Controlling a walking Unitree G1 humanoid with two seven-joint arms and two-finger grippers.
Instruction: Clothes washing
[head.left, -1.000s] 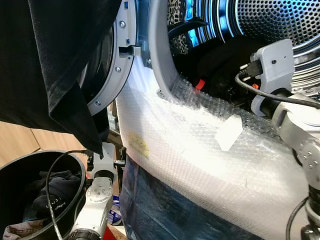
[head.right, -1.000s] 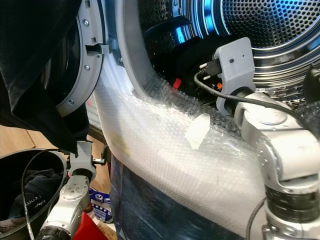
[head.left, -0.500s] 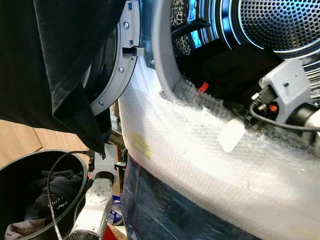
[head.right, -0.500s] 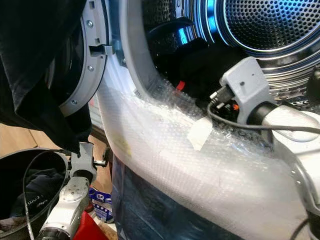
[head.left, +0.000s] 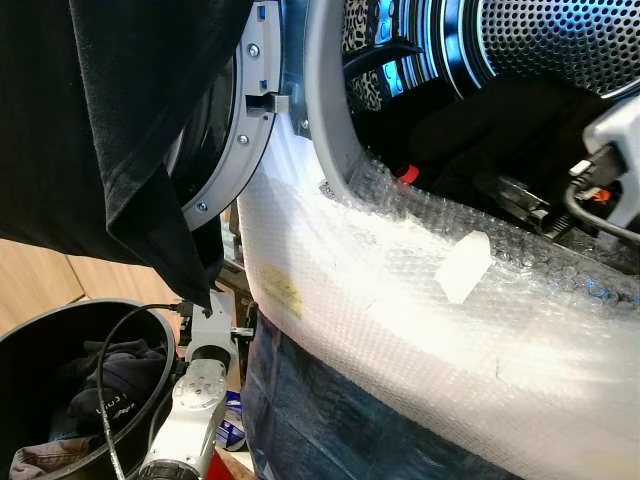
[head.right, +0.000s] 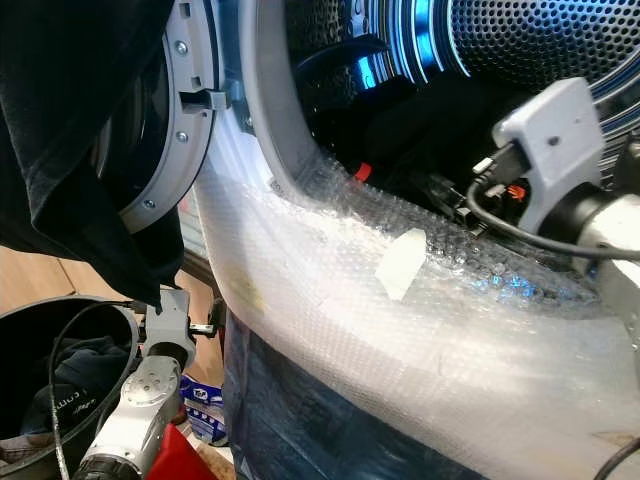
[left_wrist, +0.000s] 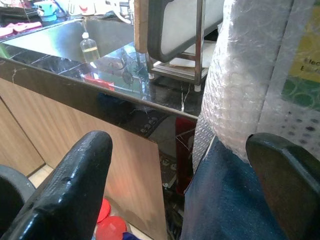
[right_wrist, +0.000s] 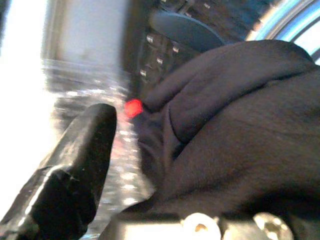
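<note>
**Right gripper at drum mouth, dark laundry inside**

Wooden cabinet panels and a dark stone counter (left_wrist: 115, 95) form the background beside a front-loading washing machine whose white front is wrapped in clear bubble wrap (head.left: 400, 300). Its perforated steel drum (head.left: 560, 45) stands open at 1 o'clock in the head view, with a grey rubber door seal (head.left: 325, 110) around the mouth. A dark, bulky garment (right_wrist: 240, 125) lies inside the drum at the lower front, close behind the seal.

The right gripper (right_wrist: 150, 165) is at the drum mouth at 3 o'clock, its grey wrist housing (head.right: 555, 135) above the wrapped rim. One black finger (right_wrist: 70, 170) shows, apart from the cloth; the second is hidden, so I cannot tell whether the fingers are spread or closed, or whether anything is held.

The left gripper (left_wrist: 185, 190) hangs low at 7 o'clock, fingers spread wide and holding nothing, beside a round black laundry basket (head.left: 30, 345) containing dark clothes. A black cloth (head.left: 110, 120) hangs across 10 o'clock, over the open round door (head.left: 225, 140).
</note>
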